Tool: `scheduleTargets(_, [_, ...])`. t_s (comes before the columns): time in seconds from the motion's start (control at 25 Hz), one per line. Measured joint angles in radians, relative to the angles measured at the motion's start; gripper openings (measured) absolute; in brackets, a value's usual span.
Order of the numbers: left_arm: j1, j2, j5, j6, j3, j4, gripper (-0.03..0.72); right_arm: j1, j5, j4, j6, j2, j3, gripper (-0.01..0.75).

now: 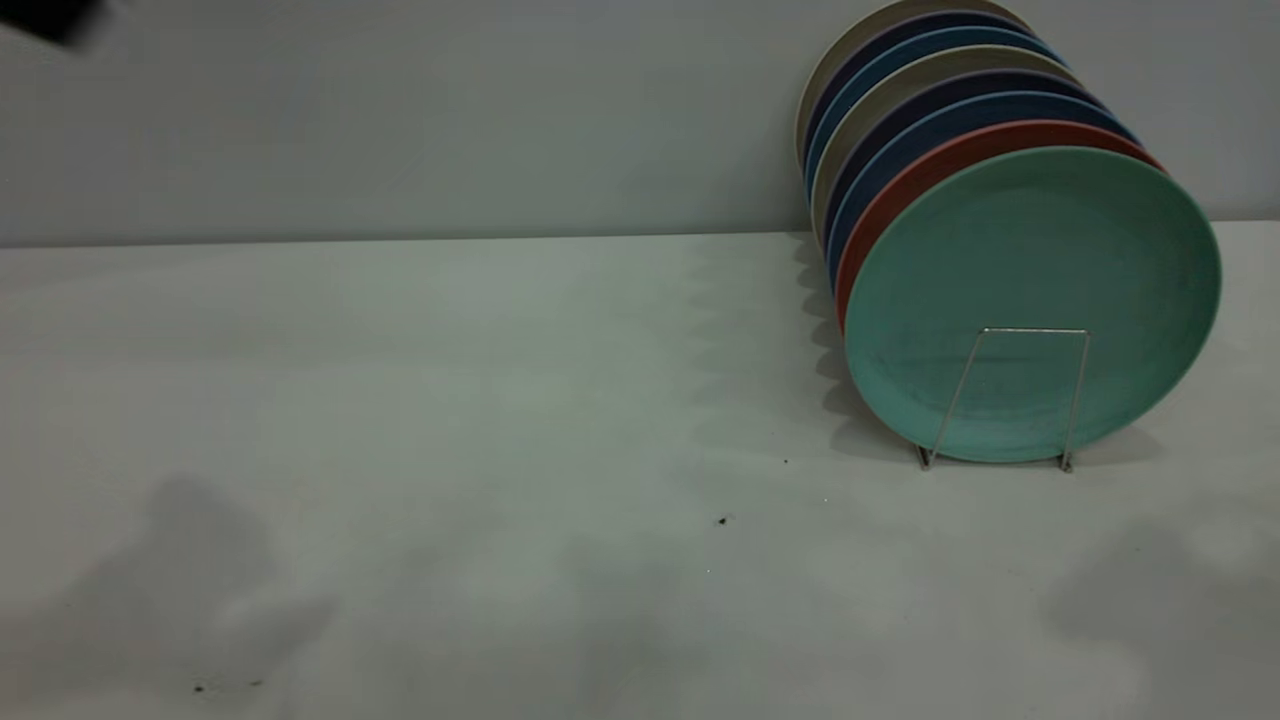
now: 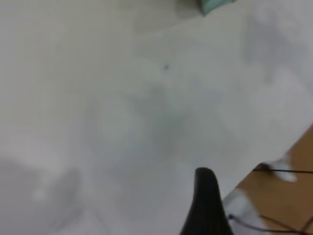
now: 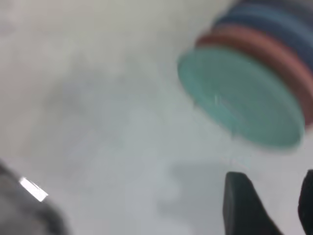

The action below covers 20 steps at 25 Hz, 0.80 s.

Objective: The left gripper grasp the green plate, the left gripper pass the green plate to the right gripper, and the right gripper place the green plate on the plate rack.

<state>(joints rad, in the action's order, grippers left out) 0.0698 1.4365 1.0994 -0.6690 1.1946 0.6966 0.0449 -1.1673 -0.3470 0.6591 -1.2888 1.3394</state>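
Exterior view first: the round matte teal-green plate (image 1: 1030, 300) stands upright on edge at the front of the thin silver wire plate rack (image 1: 1005, 395), on the right side of the white table (image 1: 450, 420). One flat-topped wire loop crosses its lower face. Packed right behind it in the same rack are a salmon-pink plate (image 1: 905, 185), then dark blue plates (image 1: 930, 125) and beige ones, all upright and nearly touching. Only a dark blurry bit shows in the top left corner, so neither arm is really visible here. Left wrist view: a single black wedge finger (image 2: 205, 203) of the left gripper pokes in over bare table, well away from the green plate's edge (image 2: 215, 5); can't tell if that claw is spread or pressed together. Right wrist view: the right gripper (image 3: 274, 205) hangs above the table with its two black fingers spread apart, holding nothing, the green plate (image 3: 239, 95) sitting in the rack beyond it.
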Motion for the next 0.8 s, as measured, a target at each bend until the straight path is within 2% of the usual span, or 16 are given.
scheduleTargets(0.08, [0.000,-0.112,0.022,0.059,0.000,-0.081,0.582,0.000,-0.061,0.047,-0.104,0.049,-0.001,0.297])
scheduleTargets(0.16, [0.000,-0.204,0.051,0.118,0.000,-0.154,0.582,0.000,-0.066,0.083,-0.218,0.099,-0.026,0.297])
scheduleTargets(0.32, [0.000,-0.368,0.067,0.219,-0.004,-0.273,0.582,0.000,-0.073,0.146,-0.367,0.223,-0.168,0.297])
scheduleTargets(0.52, [0.000,-0.534,0.068,0.347,-0.076,-0.382,0.582,0.000,-0.073,0.231,-0.416,0.418,-0.424,0.297])
scheduleTargets(0.68, [0.000,-0.637,0.068,0.378,-0.216,-0.404,0.582,0.000,-0.073,0.278,-0.449,0.588,-0.622,0.300])
scheduleTargets(0.8, [0.000,-0.711,0.066,0.380,-0.332,-0.415,0.582,0.000,-0.071,0.292,-0.482,0.717,-0.737,0.330])
